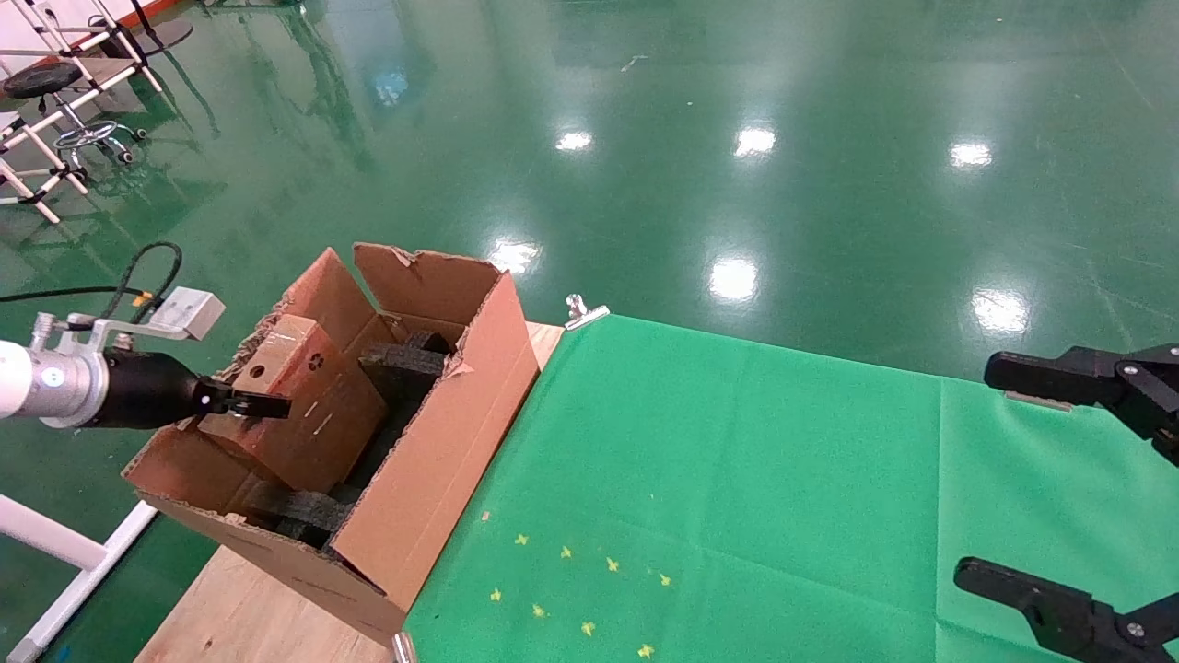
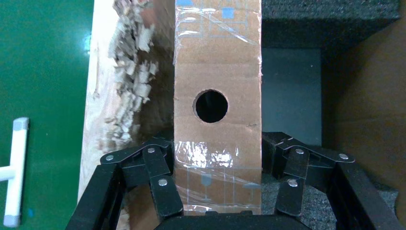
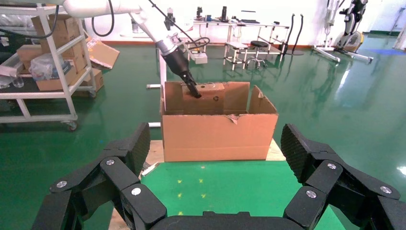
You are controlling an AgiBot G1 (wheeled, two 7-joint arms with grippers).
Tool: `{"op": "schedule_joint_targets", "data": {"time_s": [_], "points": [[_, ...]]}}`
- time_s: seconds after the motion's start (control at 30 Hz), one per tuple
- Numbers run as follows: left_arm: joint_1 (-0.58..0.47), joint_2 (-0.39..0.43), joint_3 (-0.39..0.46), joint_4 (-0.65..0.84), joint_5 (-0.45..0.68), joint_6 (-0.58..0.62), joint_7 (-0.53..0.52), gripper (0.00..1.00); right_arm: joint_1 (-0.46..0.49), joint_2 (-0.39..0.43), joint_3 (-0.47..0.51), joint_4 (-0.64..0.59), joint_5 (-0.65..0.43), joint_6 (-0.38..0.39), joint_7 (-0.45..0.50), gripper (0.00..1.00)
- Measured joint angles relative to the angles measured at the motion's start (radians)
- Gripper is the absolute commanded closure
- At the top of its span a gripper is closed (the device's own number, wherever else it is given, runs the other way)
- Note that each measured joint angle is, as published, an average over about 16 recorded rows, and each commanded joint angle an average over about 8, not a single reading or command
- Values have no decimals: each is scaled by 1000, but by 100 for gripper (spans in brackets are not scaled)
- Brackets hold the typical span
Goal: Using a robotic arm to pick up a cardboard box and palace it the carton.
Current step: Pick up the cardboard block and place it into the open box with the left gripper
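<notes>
The small reddish-brown cardboard box (image 1: 304, 405) with a round hole (image 2: 211, 106) stands tilted inside the large carton (image 1: 442, 442), its top end above the rim. My left gripper (image 1: 244, 403), on the white arm with the silver wrist, is shut on the box's upper end. In the left wrist view its fingers (image 2: 160, 175) press both broad sides of the box (image 2: 218, 62). Black foam blocks (image 1: 405, 364) lie in the carton beside the box. My right gripper (image 1: 986, 470) hangs open and empty over the table's right side, facing the carton (image 3: 218, 134).
A green cloth (image 1: 737, 479) covers the table to the right of the carton, with several yellow marks (image 1: 571, 589) near the front. The carton stands on bare wood (image 1: 230, 617) at the table's left edge. A metal clip (image 1: 582, 313) holds the cloth's far corner. A white frame pole (image 1: 55, 552) stands below the left arm.
</notes>
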Motion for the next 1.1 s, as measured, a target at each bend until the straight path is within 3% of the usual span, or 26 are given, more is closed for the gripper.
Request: {"op": "schedule_joint_targets", "data": {"time_s": [1.1], "points": [[13, 144, -3, 253, -6, -110, 117, 100, 0, 0, 0, 0, 0, 0, 0, 0]]}}
